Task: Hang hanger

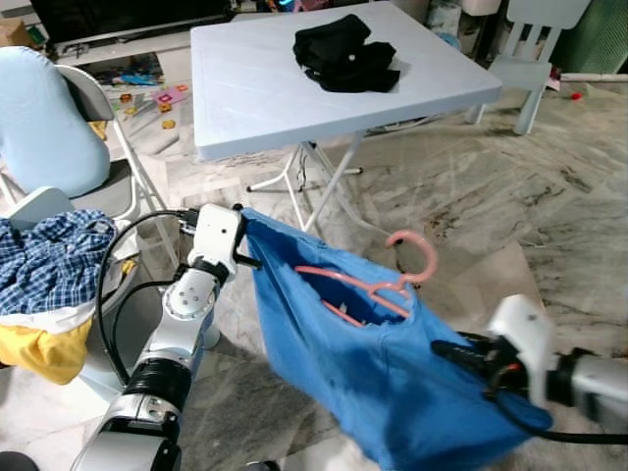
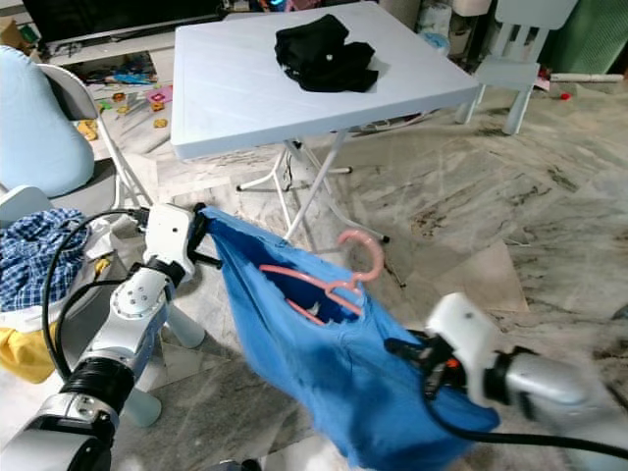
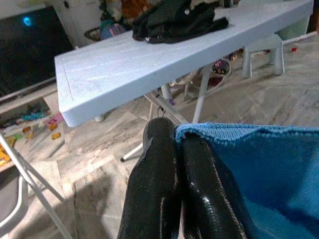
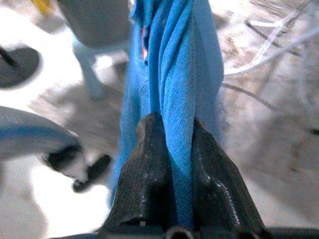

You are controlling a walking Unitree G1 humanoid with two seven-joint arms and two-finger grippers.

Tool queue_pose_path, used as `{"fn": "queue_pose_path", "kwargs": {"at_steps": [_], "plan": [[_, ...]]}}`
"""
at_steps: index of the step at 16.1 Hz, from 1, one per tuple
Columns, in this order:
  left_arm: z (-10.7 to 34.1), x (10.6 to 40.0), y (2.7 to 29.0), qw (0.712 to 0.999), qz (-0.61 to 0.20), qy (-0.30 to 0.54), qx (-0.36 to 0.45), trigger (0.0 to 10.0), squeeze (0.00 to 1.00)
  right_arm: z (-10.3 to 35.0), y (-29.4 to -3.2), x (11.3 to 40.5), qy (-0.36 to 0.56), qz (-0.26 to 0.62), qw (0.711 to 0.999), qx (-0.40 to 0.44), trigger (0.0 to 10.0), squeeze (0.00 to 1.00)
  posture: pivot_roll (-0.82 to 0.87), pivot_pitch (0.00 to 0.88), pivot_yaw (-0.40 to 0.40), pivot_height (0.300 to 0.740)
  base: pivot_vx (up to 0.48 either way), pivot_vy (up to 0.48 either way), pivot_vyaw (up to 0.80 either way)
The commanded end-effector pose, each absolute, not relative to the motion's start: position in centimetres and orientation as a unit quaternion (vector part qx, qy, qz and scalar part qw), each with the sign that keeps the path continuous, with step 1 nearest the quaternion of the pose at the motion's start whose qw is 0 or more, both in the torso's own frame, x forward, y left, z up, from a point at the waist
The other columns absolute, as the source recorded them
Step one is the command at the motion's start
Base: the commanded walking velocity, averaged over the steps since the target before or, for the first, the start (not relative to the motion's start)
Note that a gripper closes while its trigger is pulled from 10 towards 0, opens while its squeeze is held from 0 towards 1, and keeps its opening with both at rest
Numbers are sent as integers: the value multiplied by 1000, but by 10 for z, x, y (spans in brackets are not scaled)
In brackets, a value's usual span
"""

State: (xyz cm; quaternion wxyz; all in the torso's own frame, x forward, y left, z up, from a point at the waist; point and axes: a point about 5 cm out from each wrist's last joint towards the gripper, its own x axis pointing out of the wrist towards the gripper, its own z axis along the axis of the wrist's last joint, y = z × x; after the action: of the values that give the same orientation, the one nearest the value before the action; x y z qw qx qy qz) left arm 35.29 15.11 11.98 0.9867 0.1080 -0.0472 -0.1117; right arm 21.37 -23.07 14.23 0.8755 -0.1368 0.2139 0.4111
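Note:
A blue shirt hangs stretched between my two arms above the marble floor. A pink hanger sits inside its neck opening, with the hook sticking up. My left gripper is shut on the shirt's upper hem, seen pinched between the black fingers. Lower down, my right gripper is shut on a fold of the blue cloth.
A light blue folding table with a black garment stands ahead. A chair with checked and yellow clothes is at the left. A small pale chair stands at the back right. Toys lie on the floor.

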Motion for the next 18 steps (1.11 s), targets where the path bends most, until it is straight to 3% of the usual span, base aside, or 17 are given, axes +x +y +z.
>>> {"fn": "queue_pose_path", "kwargs": {"at_steps": [1, 4, 7, 10, 11, 12, 13, 16, 18], "plan": [[123, 357, 172, 991, -69, -38, 105, 0, 0, 156, -243, 212, 205, 411, 878, -135, 10000, 0, -138, 109, 81, 740, 0, 0, 0], [113, 357, 169, 992, -85, -3, 90, 0, 0, 182, -257, 208, 165, 438, 879, -92, 10000, 0, -139, 112, 85, 740, 0, 0, 0], [97, 352, 154, 987, -136, 40, 72, 0, 0, 211, -259, 198, 122, 494, 858, -63, 10000, 0, -140, 114, 88, 740, 0, 0, 0], [90, 346, 140, 984, -166, 50, 47, 0, 0, 215, -262, 218, 94, 431, 894, -70, 10000, 0, -143, 116, 84, 740, 0, 0, 0], [82, 337, 117, 975, -213, 59, 24, 10000, 35, 207, -252, 234, 78, 387, 916, -78, 10000, 0, -137, 116, 79, 740, 0, 0, 0], [80, 334, 110, 972, -224, 61, 18, 10000, 35, 203, -247, 238, 76, 377, 919, -81, 10000, 0, -137, 116, 79, 740, 0, 0, 0], [75, 326, 96, 964, -258, 64, 24, 10000, 1000, 193, -238, 243, 74, 363, 925, -86, 10000, 0, -133, 117, 75, 740, 0, 0, 0], [66, 298, 61, 933, -356, 55, 25, 10000, 1000, 163, -215, 256, 88, 349, 925, -125, 10000, 0, -126, 122, 70, 740, 0, 0, 0], [66, 291, 57, 924, -377, 49, 27, 10000, 1000, 157, -215, 273, 86, 314, 932, -158, 10000, 0, -122, 121, 69, 740, 0, 0, 0]]}}
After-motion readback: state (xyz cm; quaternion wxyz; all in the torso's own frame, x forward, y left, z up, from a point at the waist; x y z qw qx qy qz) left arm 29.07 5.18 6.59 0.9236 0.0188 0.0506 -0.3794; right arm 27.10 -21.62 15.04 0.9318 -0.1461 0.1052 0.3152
